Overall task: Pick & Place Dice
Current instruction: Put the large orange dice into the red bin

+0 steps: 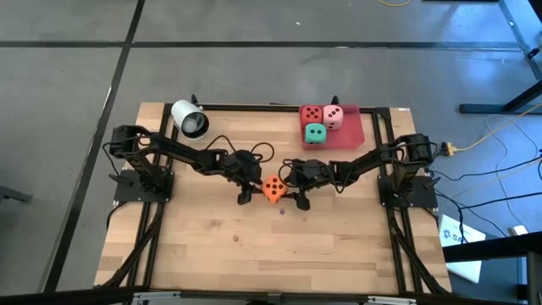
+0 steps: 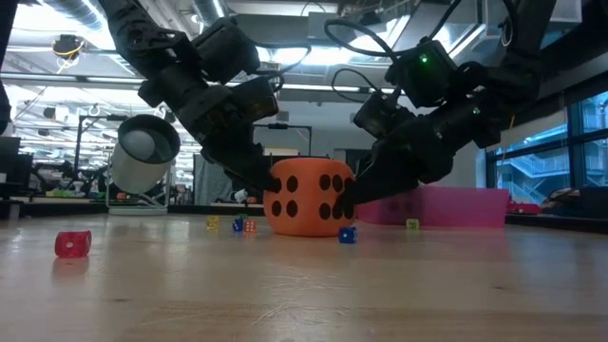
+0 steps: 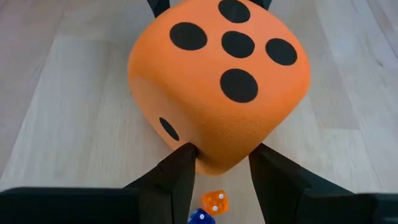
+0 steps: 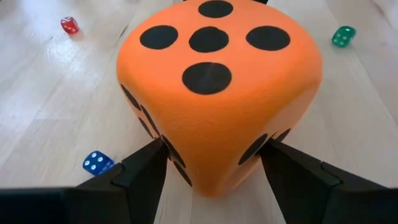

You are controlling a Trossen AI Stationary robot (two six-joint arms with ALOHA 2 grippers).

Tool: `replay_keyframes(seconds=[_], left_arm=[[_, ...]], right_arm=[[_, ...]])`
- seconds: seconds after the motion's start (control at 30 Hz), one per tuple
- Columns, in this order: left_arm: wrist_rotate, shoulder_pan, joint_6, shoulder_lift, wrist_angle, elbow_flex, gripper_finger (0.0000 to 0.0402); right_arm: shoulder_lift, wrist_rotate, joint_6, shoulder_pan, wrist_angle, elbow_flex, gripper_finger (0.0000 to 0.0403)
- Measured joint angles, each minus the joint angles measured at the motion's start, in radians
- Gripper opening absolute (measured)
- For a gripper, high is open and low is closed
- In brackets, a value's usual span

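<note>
The orange die [image 1: 273, 189] sits mid-table in the high view, with the left gripper [image 1: 246, 185] touching one side and the right gripper [image 1: 298, 188] the other. The red die [image 1: 312, 113], pink die [image 1: 334, 117] and green die [image 1: 315, 134] already lie on the red tray [image 1: 351, 135] at the far right. A white cylinder [image 1: 190, 119] rests at the far left, well apart.

In the low view, both grippers press against the die on the wood.

The left wrist view shows its fingers [image 3: 177, 180] partly spread over a lower corner of the die; tiny dice [image 3: 209, 208] lie beneath.

The right wrist view shows wider fingers [image 4: 146, 174] partly open around the die's lower corner.

Probably one arm should let go before the other lifts; the way to the tray looks open.
</note>
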Motion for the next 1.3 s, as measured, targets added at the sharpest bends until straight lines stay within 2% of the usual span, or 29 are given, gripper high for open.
replay_keyframes(seconds=[0.57,0.7,0.8,1.0,1.3], left_arm=[[0.004,-0.002,0.016,0.0,0.012,0.0,0.0143],[0.005,-0.002,0.02,0.0,0.015,0.0,0.0143],[0.006,-0.002,0.02,0.0,0.014,0.0,0.0143],[0.005,-0.007,0.02,0.0,0.006,0.0,0.0143],[0.005,-0.007,0.021,0.0,0.001,0.0,0.0143]], right_arm=[[-0.001,-0.028,-0.008,-0.01,-0.003,0.003,0.0255],[-0.004,-0.037,-0.034,-0.011,-0.081,0.038,0.0253],[-0.007,-0.04,-0.051,-0.011,-0.159,0.075,0.0233],[-0.008,-0.043,-0.087,-0.017,-0.219,0.108,0.0146],[-0.006,-0.052,-0.091,-0.037,-0.219,0.108,0.0145]])
